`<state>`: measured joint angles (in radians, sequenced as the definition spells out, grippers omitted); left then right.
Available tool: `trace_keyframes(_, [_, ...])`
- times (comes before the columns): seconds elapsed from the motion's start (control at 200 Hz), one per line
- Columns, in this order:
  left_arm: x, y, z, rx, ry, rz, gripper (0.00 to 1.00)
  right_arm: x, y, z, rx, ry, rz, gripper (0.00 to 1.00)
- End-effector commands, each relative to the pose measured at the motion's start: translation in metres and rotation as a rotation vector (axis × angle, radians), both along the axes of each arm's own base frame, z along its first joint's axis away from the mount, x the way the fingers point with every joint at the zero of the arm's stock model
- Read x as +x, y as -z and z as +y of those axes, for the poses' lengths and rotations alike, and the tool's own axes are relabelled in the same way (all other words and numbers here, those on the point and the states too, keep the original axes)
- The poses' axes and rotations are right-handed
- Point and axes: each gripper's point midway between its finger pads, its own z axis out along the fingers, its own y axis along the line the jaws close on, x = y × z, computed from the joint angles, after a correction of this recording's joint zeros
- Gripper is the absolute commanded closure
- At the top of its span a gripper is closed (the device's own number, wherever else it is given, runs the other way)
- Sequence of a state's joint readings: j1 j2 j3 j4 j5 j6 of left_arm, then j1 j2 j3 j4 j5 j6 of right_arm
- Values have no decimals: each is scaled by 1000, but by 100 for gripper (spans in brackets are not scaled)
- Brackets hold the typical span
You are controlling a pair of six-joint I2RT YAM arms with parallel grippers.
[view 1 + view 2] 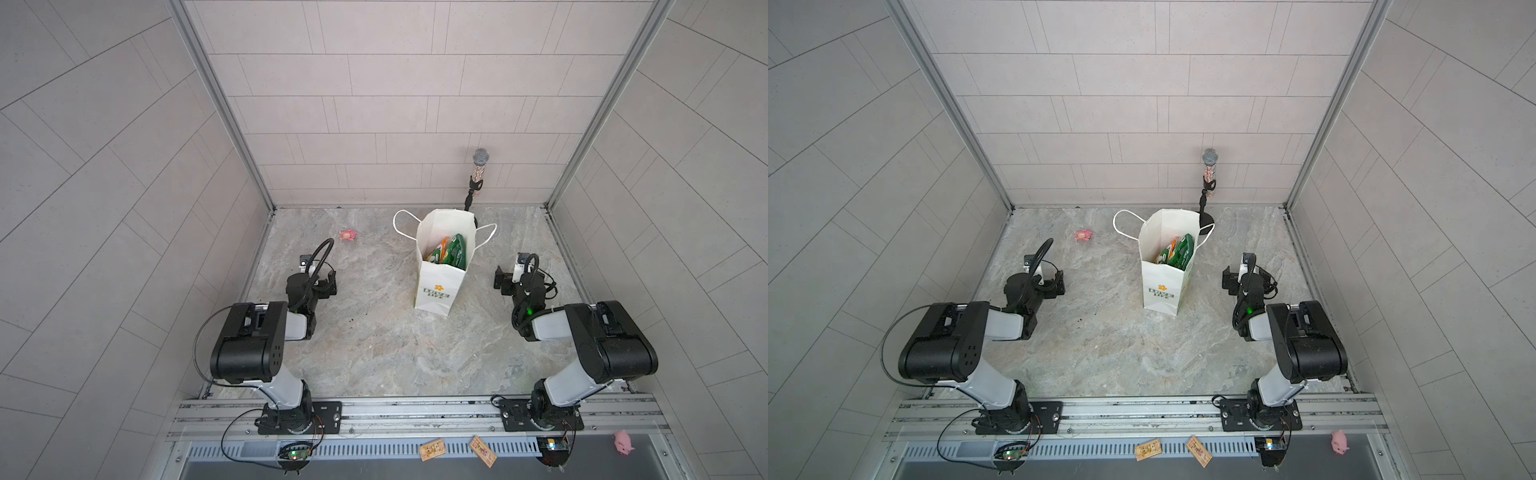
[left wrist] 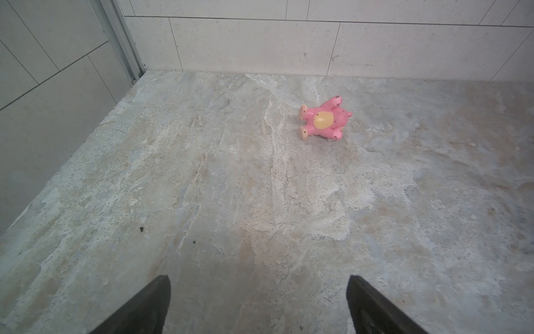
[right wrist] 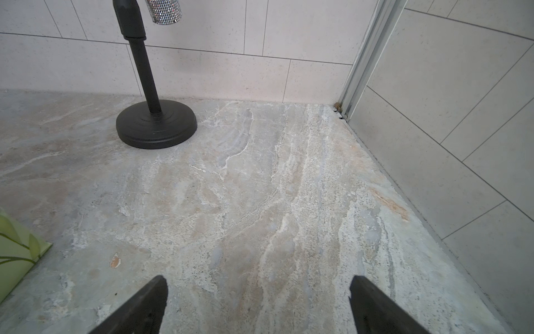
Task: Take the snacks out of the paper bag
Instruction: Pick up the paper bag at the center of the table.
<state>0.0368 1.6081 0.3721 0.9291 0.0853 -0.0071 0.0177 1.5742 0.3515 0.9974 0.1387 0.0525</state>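
Most of the snacks [image 1: 448,249] were hidden inside the bag [image 1: 435,291]; only green and orange tops showed at its open mouth. The white bag stood upright mid-worktop [image 1: 374,353], between the arms. Both the left pincer [image 2: 258,279] and right pincer [image 3: 257,279] gaped wide, empty.

We see a matt paper bag [image 1: 434,286], glossy plastic snacks [image 1: 455,249], a rough stone-look table [image 1: 374,353], a smooth, shiny plastic pig [image 2: 323,120] and a matt stand [image 3: 156,127].

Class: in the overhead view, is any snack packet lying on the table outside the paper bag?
No, the visible snacks sit inside the upright paper bag.
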Motion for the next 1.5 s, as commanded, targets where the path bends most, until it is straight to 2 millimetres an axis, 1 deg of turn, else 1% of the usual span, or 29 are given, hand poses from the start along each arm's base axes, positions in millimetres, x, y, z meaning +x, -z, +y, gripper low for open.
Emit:
trace_keyframes(0.0, [7,-16,-2,1,4,-47,0,0,1,2,-11,-9,8,1])
trace_keyframes(0.335, [6,-17,-2,3,3,-50,0,0,1,2,-11,-7,6,1])
trace_keyframes(0.38, [5,-18,2,1,-23,-54,0,-1,0,0,-14,5,4,1])
trace_keyframes(0.415, [3,-19,10,-1,-71,-63,0,-4,-1,-6,-13,40,1,1])
trace_keyframes(0.485, [-1,-28,21,0,-140,-88,0,-8,-10,-17,-16,112,0,1])
trace_keyframes(0.58, [-4,-40,27,7,-175,-88,0,-11,-24,-19,-17,126,10,0])
trace_keyframes(0.68, [-11,-59,41,12,-264,-84,0,-17,-33,-27,25,191,71,1])
trace_keyframes(0.725, [-15,-72,49,0,-320,-98,0,-18,-38,-25,52,196,90,1])
trace_keyframes(0.76, [-19,-82,53,-46,-367,-114,0,-18,-41,-23,69,184,111,1])
trace_keyframes(0.805, [-21,-93,51,-110,-382,-140,0,-18,-45,-18,89,165,140,1])
trace_keyframes(0.886, [-19,-112,35,-230,-326,-137,0,-19,-49,-8,133,121,191,1])
trace_keyframes(0.911, [-19,-117,28,-260,-305,-126,0,-22,-43,-4,146,107,222,0])
trace_keyframes(0.921, [-18,-120,24,-272,-295,-122,0,-19,-50,-2,153,98,210,1])
trace_keyframes(0.931, [-18,-121,22,-283,-288,-115,0,-18,-52,-1,159,91,213,1])
trace_keyframes(1.021, [-15,-143,-10,-362,-164,-69,0,-18,-50,13,216,27,264,1])
trace_keyframes(1.116, [-15,-174,-42,-420,-28,-24,0,-19,-45,30,271,-45,318,1])
trace_keyframes(1.251, [-19,-233,-83,-493,179,-28,0,-20,-45,52,353,-141,364,1])
trace_keyframes(1.361, [-25,-278,-117,-596,368,-35,0,-18,-45,64,417,-183,379,2])
trace_keyframes(1.366, [-26,-277,-120,-603,377,-27,0,-18,-45,65,419,-185,379,2])
trace_keyframes(1.396, [-28,-287,-131,-626,429,-15,0,-18,-44,66,433,-188,386,3])
trace_keyframes(1.406, [-28,-286,-134,-632,442,-3,0,-17,-44,67,437,-189,387,3])
trace_keyframes(1.441, [-31,-297,-146,-643,489,10,0,-17,-42,69,450,-195,392,3])
trace_keyframes(1.491, [-36,-304,-166,-648,561,40,0,-15,-40,72,466,-201,399,3])
